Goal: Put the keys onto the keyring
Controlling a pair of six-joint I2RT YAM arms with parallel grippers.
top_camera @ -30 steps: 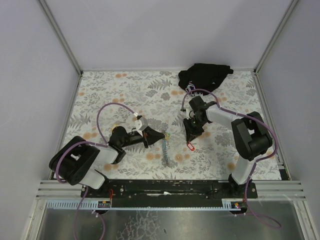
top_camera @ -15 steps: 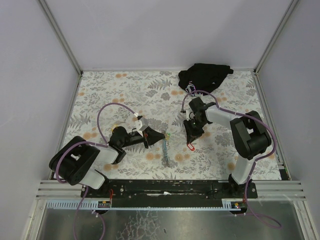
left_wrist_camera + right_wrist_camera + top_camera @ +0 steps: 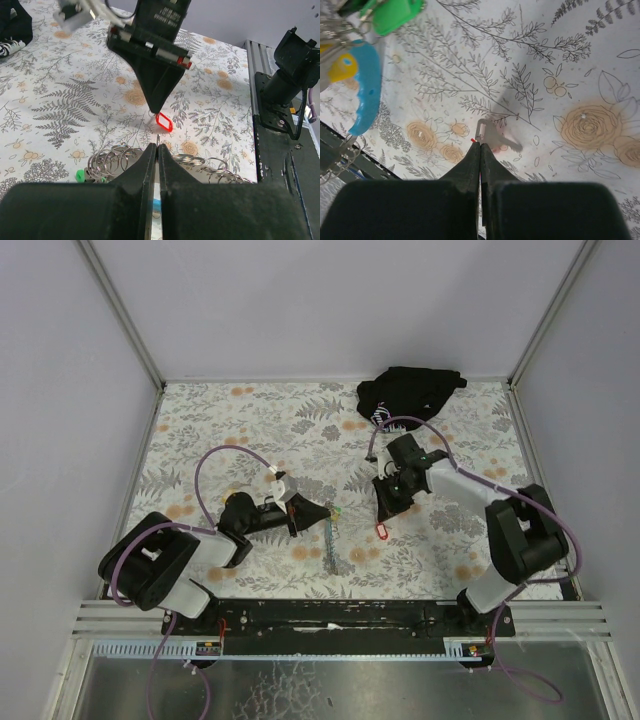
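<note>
While the left gripper (image 3: 157,147) is held well above the floral surface (image 3: 250,430), its jaws are pressed together, and a thin metal sliver pokes out at their tips. The wire coils of the keyring (image 3: 112,159) spread to either side of those tips, with a green tag (image 3: 80,175) at 9 o'clock of the coils. Whether the jaws actually clamp the ring cannot be told. In the top view the lanyard strap (image 3: 331,545) trails from the ring toward 6 o'clock, hanging in the air.

The right gripper (image 3: 480,145) points down at the surface, jaws also pressed together. The red-tagged key (image 3: 380,531) sits right at its tip, on the 6 o'clock side in the top view. From the right wrist, the metal blade of that key shows just past the tip at 1 o'clock. Whether the tip pinches the key or only touches it cannot be told. The two grippers face each other, near but apart.

A black cloth bundle (image 3: 408,390) rests at the far edge of the surface, at 12 o'clock from the right gripper
</note>
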